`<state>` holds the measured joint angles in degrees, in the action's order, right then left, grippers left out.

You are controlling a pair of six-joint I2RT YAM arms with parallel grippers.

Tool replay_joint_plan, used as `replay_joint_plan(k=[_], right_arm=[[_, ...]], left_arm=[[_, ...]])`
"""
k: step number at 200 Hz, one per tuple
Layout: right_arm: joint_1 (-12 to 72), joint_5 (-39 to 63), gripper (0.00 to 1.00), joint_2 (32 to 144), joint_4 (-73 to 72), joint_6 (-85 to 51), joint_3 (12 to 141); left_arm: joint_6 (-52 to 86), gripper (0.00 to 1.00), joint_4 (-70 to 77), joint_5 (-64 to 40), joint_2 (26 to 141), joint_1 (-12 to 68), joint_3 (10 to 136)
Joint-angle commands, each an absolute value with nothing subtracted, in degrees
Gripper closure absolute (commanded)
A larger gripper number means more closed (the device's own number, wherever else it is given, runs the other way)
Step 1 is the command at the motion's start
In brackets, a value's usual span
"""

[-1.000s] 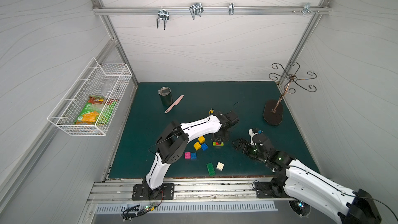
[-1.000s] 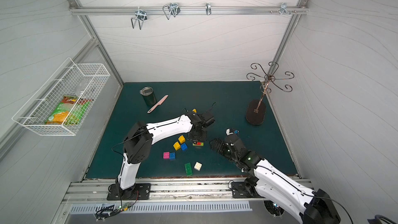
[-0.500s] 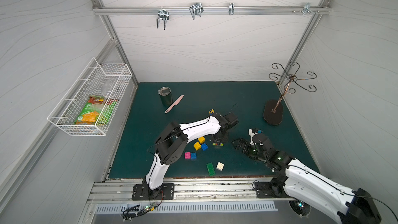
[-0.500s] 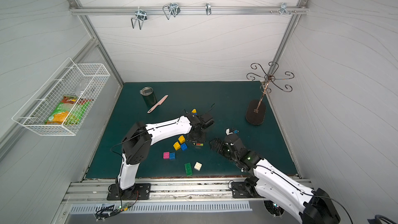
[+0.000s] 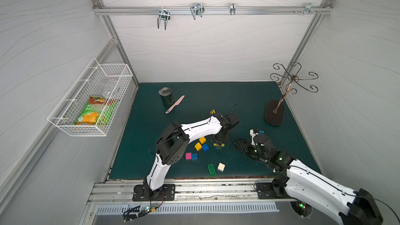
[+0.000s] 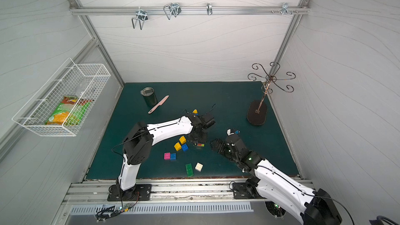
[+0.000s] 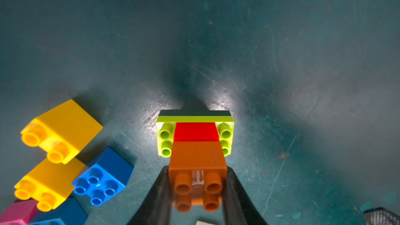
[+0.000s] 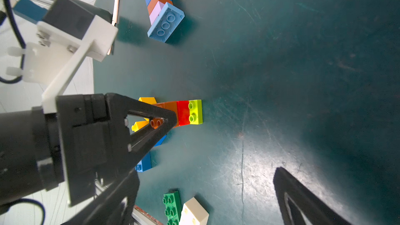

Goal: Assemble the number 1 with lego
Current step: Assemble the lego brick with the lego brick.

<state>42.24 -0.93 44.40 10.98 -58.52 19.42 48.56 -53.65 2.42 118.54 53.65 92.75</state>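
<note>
My left claw (image 7: 198,188) is clenched on the orange brick (image 7: 197,161), with one finger on each side. The orange brick sits on a red brick (image 7: 195,132). The red brick sits on the middle of a long lime brick (image 7: 165,136). The lime brick looks flat on the green table (image 5: 216,91), so this little tower stands up straight near the middle of the table.

Just left of it I see two yellow bricks (image 5: 202,140) and a blue brick (image 5: 205,147), close together. Nearer to me, a pink brick (image 5: 188,156) touches a second blue brick (image 5: 194,156). By the front edge lie a long green brick (image 5: 211,169) and a white brick (image 5: 221,166), side by side. Farther back a second tower (image 8: 161,7) lies on its side. It goes yellow, blue, orange, lilac, with a long light blue brick at the end.

My right claw (image 5: 239,145) is wide open and holds nothing. It hangs just right of the standing tower and does not touch it.

At the back stand a dark cup (image 5: 166,97) with a pink knife (image 5: 175,104) beside it. A metal stand (image 5: 274,113) is on the right. A wire basket (image 5: 114,72) hangs on the left wall.
</note>
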Motion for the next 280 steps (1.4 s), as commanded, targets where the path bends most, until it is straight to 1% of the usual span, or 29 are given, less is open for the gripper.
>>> replay_joint_plan(k=[1, 65, 89, 133, 162, 204, 233, 258, 280], right_arm=[[41.76, -0.29, 0.01, 44.23, 10.63, -58.22, 19.16], [41.48, -0.15, 0.01, 44.35, 10.46, -58.11, 18.99], [41.48, -0.35, 0.01, 44.24, 10.63, -57.91, 19.14], [41.47, -0.81, 0.01, 43.40, 11.11, -57.81, 19.01], [41.48, -1.08, 0.01, 42.70, 12.13, -57.74, 19.34], [41.49, -1.06, 0.01, 41.56, 12.57, -57.54, 19.16], [41.49, -1.37, 0.01, 40.61, 13.05, -57.97, 18.60], [41.40, -3.69, 0.01, 39.01, 14.09, -59.64, 17.40], [41.23, -5.61, 0.01, 35.49, 14.58, -61.40, 15.40]], left_arm=[[48.60, 0.93, -53.28, 1.97, 123.95, 52.78, 91.10], [48.53, 0.93, -51.75, 0.89, 125.69, 52.39, 89.74], [48.53, 0.90, -52.66, 1.60, 124.20, 52.29, 90.26], [47.90, 0.71, -56.83, 3.22, 121.10, 52.16, 94.98], [47.06, 0.53, -60.43, 4.31, 119.91, 52.26, 99.84], [46.69, 0.32, -65.16, 6.00, 117.35, 52.22, 104.42], [47.94, 0.23, -66.09, 7.62, 112.52, 53.73, 102.16], [49.58, 0.20, -65.03, 9.62, 107.40, 58.56, 96.98], [51.60, 0.19, -61.91, 10.49, 103.11, 63.92, 89.14]])
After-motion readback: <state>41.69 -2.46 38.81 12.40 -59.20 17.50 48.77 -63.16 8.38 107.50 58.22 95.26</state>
